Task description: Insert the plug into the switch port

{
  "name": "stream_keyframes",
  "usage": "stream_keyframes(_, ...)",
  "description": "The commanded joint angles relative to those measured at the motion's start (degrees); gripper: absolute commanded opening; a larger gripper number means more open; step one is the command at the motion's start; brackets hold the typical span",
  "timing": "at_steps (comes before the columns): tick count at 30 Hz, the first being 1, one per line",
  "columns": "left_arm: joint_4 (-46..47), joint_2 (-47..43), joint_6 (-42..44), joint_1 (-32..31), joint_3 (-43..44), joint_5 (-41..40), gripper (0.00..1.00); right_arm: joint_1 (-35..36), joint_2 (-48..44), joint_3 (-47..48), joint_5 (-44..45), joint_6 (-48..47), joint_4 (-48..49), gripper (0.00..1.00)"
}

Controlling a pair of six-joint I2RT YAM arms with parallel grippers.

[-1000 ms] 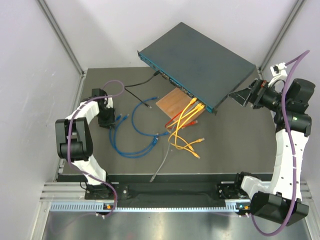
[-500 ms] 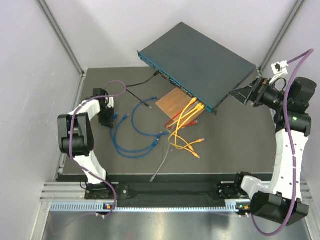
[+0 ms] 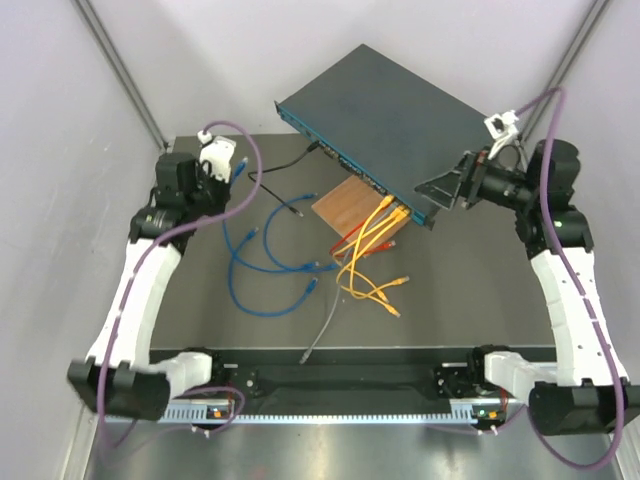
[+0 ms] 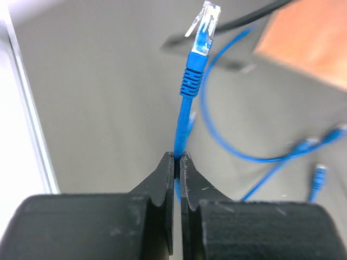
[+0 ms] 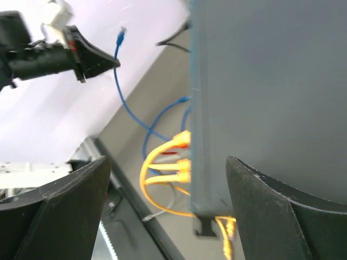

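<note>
Left tool pinches one blue cable — one switch beyond.

The wide flat metal switch box is dark teal-grey on top, with a brighter teal strip along its front face. The thin round patch cable between the left arm's matte black fingers is bright blue, and its small plastic plug is clear and glassy. A bundle of loose cables is orange-yellow. One thin lead is red, another black, and a third pale grey. The flat wooden board is warm reddish brown. The table is dark charcoal. The arm links are white with black joints and carry purple hoses.
</note>
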Motion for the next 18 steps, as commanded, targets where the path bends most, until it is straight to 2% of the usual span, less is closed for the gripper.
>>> stream_keyframes(1, -1.6, -7.7, 6.3, -7.4, 1.7, 0.1, 0.00, 5.2, 1.7, 4.4, 2.0, 1.7, 5.0, 0.84)
stream_keyframes(3, -1.8, -11.7, 8.6, -12.7, 2.1, -0.3, 0.00, 6.7, 2.8, 4.8, 1.7, 4.6, 7.9, 0.81)
stream_keyframes(7, 0.9, -16.6, 11.8, -19.4, 1.7, -2.7, 0.00, 11.4, 4.9, 6.6, 0.8, 8.9, 11.1, 0.79)
stream_keyframes(11, 9.4, -19.0, 23.0, -23.1, -1.5, -14.5, 0.00, 17.0, 5.5, 6.1, 3.1, 11.9, 14.5, 0.79)
stream_keyframes(17, 16.2, -21.2, 35.1, -29.7, -6.1, -19.8, 0.00, 24.4, 9.4, 6.2, 6.3, 17.9, 20.8, 0.78)
stream_keyframes(18, 17.3, -21.7, 36.6, -32.6, -7.0, -23.5, 0.00, 25.5, 10.4, 6.8, 6.7, 19.2, 21.6, 0.78)
